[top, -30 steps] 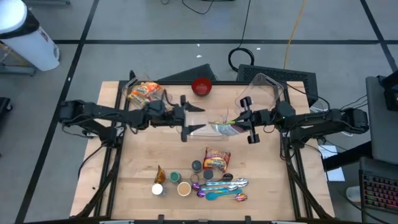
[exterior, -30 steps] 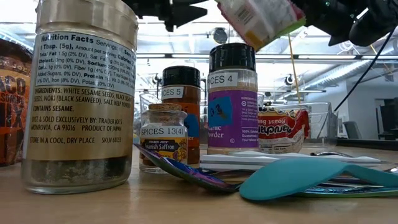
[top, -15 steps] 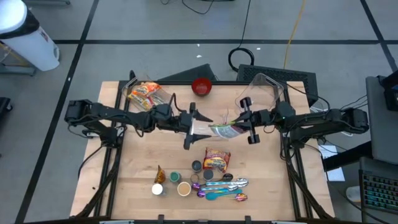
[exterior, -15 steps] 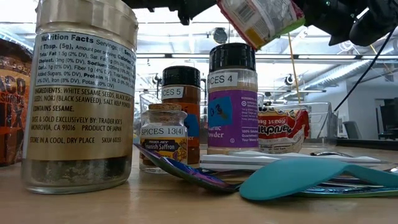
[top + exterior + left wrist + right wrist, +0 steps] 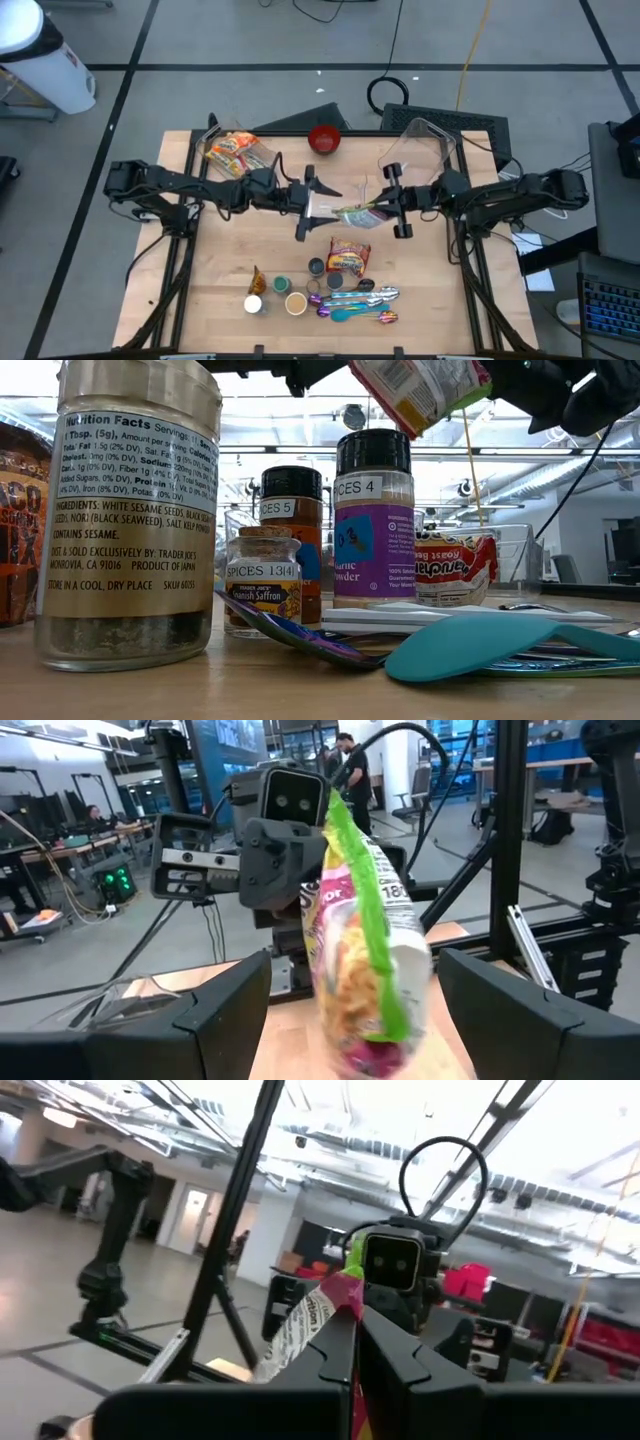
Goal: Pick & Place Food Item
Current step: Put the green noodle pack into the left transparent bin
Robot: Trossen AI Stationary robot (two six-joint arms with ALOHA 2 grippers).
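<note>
Right gripper point(image 5: 378, 209) pinching green-and-pink crinkly plastic snack bag point(image 5: 356, 211) by one end, holding it aloft above table centre, presenting free end toward 9 o'clock for likely handover. Left gripper point(image 5: 318, 203) spreading wide, fingers flanking bag's free end, not yet pinching. Left wrist view showing bag point(image 5: 362, 925) hanging between spread fingers point(image 5: 210, 1015); high view not resolving that gap. Low view showing bag point(image 5: 420, 390) clear above purple-labelled spice jar point(image 5: 373, 520).
</note>
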